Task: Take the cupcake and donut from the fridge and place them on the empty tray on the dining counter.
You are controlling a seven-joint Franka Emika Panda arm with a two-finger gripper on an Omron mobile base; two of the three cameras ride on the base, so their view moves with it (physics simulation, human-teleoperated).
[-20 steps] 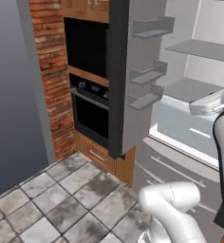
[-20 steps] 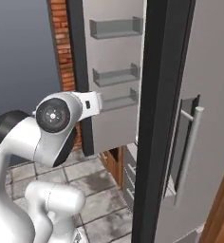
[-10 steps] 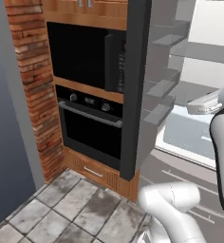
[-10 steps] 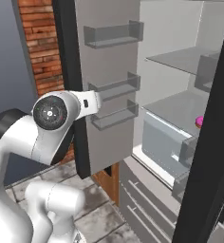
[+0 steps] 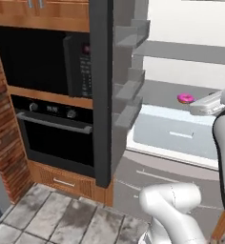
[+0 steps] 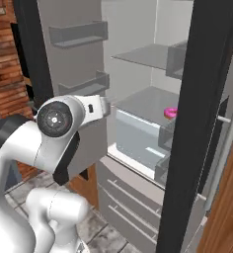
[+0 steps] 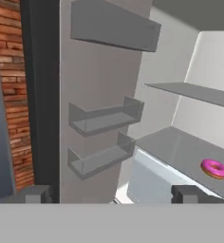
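One wall oven (image 5: 52, 138) sits left of the open fridge (image 5: 181, 71), whose left door bins (image 7: 104, 118) face inward. The pink donut (image 7: 214, 168) lies near the shelf's front edge. The gripper (image 7: 111, 194) stands fully spread, holding nothing.

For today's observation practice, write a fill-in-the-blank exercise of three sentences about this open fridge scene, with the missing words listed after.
1. The donut has icing coloured ____.
2. The donut lies on a grey ____ inside the fridge.
3. The tool is ____, with nothing between its tips.

Missing words: pink; shelf; open
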